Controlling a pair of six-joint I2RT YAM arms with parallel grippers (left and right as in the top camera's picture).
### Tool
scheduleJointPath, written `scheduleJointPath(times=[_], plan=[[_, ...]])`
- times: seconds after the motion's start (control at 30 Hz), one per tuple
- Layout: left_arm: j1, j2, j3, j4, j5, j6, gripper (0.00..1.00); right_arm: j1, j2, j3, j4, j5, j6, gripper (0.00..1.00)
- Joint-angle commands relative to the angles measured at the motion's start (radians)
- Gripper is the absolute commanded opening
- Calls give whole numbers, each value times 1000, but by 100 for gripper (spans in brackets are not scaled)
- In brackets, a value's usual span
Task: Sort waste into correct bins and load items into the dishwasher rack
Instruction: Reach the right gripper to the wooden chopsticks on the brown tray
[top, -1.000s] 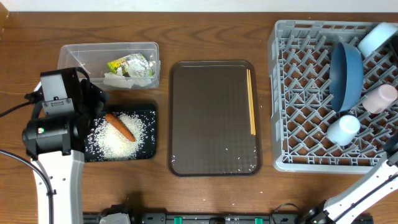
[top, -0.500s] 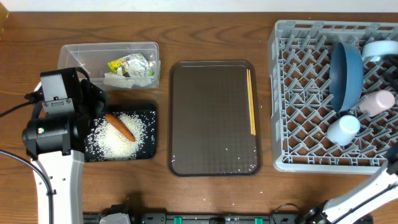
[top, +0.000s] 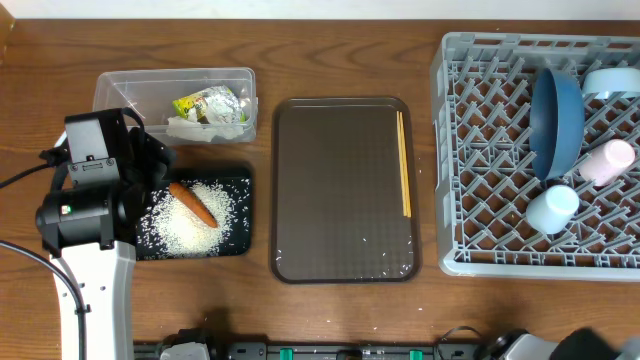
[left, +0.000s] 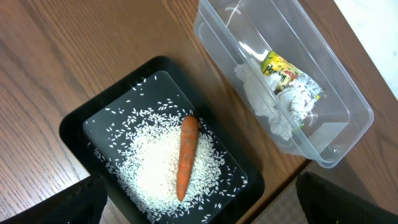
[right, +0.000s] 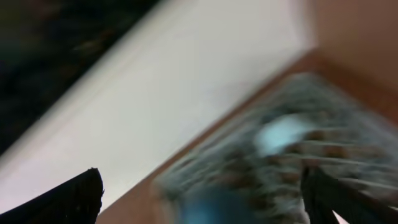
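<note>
Thin chopsticks (top: 403, 165) lie along the right edge of the brown serving tray (top: 345, 190) in the middle of the counter (top: 340, 50). Right of that tray, the grey rack (top: 490, 150) holds a dark-blue bowl (top: 556, 120) on edge, a light-blue bowl (top: 612, 80), a pale pink cup (top: 610, 160) and a pale-blue cup (top: 552, 208). Left of it, the black tray (top: 243, 190) carries rice (top: 185, 228) and a carrot (top: 192, 203). The clear tub (top: 130, 90) behind holds the wrapper (top: 208, 103) and tissue (top: 195, 127). The left arm (top: 90, 190) hides the black tray's far-left edge, and the left claw (left: 202, 202) hangs above it, spread wide and empty. The right claw (right: 199, 199) is blurred but also gapes, holding nothing.
</note>
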Motion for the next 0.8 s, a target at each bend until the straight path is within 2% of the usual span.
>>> scheduleJointPath(times=[0.0, 0.03, 0.1, 0.17, 0.37, 0.5, 0.63, 0.77], plan=[[6, 0, 2, -3, -2, -2, 99, 81, -57, -2, 2, -480, -21, 99], [6, 0, 2, -3, -2, -2, 99, 116, -72, -2, 9, -529, -32, 99], [6, 0, 2, -3, -2, -2, 99, 194, -100, -2, -13, -517, -55, 91], [6, 0, 2, -3, -2, -2, 99, 301, -122, -2, -69, -392, -81, 86], [6, 0, 2, -3, -2, -2, 99, 702, -120, -2, -279, 285, -69, 85], [6, 0, 2, -3, -2, -2, 99, 940, -47, -2, -352, 593, 8, 86], [6, 0, 2, -3, -2, -2, 99, 1101, 80, -2, -359, 679, 77, 86], [6, 0, 2, -3, -2, -2, 99, 1197, 226, -2, -359, 728, 143, 87]])
